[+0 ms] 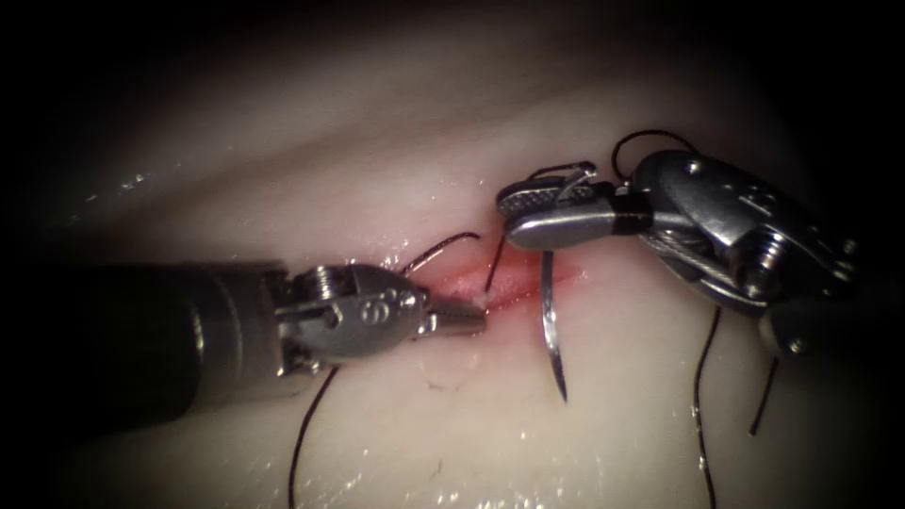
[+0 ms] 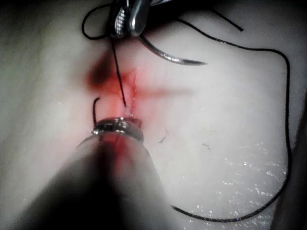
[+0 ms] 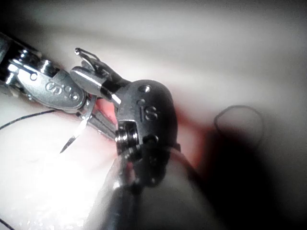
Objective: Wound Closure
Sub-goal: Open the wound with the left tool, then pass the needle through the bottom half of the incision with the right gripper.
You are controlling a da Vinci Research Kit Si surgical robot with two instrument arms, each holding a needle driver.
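Right pincer (image 1: 517, 215): closed on the needle (image 1: 550, 325) near its thread end, above and just right of the cut (image 1: 523, 283); the same grip shows in the left wrist view (image 2: 125, 21) and the right wrist view (image 3: 91, 72).
Needle: free of the tissue (image 1: 377, 141); its curve hangs down from the pincer across the cut's right end, tip pointing down over the tissue on the near side of the cut (image 3: 62, 149).
Left pincer (image 1: 462, 320): tip at the cut's left end, jaws together; it looks closed on the tissue edge or on thread there, but I cannot tell which, as the tip is small and partly buried in red (image 2: 120, 127).
Thread (image 1: 699, 396): dark, one loop arching over the right tool's wrist, strands trailing down the tissue on the right; a short tail arcs up beside the left pincer and ends free, and a strand from the right pincer enters the cut (image 2: 119, 76).
Cut: short, pink-red, lying between the two pincers.
Risk, needle: held so near the end, it could swivel in the jaws if the tip met the tissue at a slant.
Risk, thread: the loop by the right wrist could snag on the joint and drag the stitch.
Risk, tissue: a pull from the left pincer could tear the soft edge.
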